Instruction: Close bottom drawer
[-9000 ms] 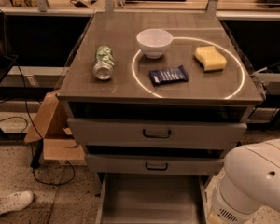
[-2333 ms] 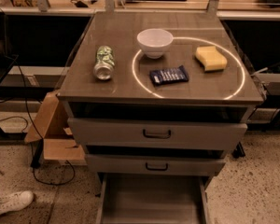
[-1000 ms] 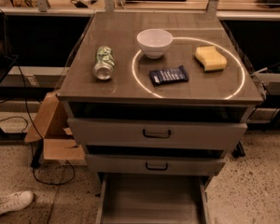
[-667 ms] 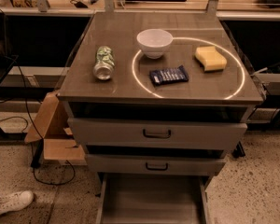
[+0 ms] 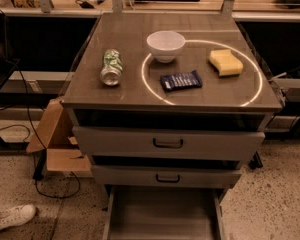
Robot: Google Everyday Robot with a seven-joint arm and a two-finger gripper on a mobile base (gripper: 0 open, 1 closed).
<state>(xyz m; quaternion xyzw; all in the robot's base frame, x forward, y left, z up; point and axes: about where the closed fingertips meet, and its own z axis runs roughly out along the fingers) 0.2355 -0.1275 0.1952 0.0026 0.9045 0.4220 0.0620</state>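
At the foot of the table, bottom drawer [image 5: 162,216] stands pulled well out toward the camera. Shallow grey tray, flat floor bare, front edge cut off by the lower border of the view.

Above it: middle drawer [image 5: 140,176] and top drawer [image 5: 115,141], each with a dark loop handle. Both look shut or nearly so, with a dark gap above each front.

Table [image 5: 130,29] top carries a white bowl [image 5: 165,45], a green can [image 5: 111,67] on its side, a yellow sponge [image 5: 225,62] and a blue packet [image 5: 180,80]. All sit well clear of the drawers.

End effector: outside the view, no arm visible either. It is clenched; cannot tell how near it is to the drawer.

Progress, as a judgement: nothing of the closing is done. No contact with the drawer front is visible. Left to do: bring the end effector to the drawer's front edge, then push straight in until the front lines up under the middle drawer. Tray is empty, so nothing should foul the travel.

Floor at left: cardboard box [image 5: 57,144], cables, a white shoe [image 5: 12,218].
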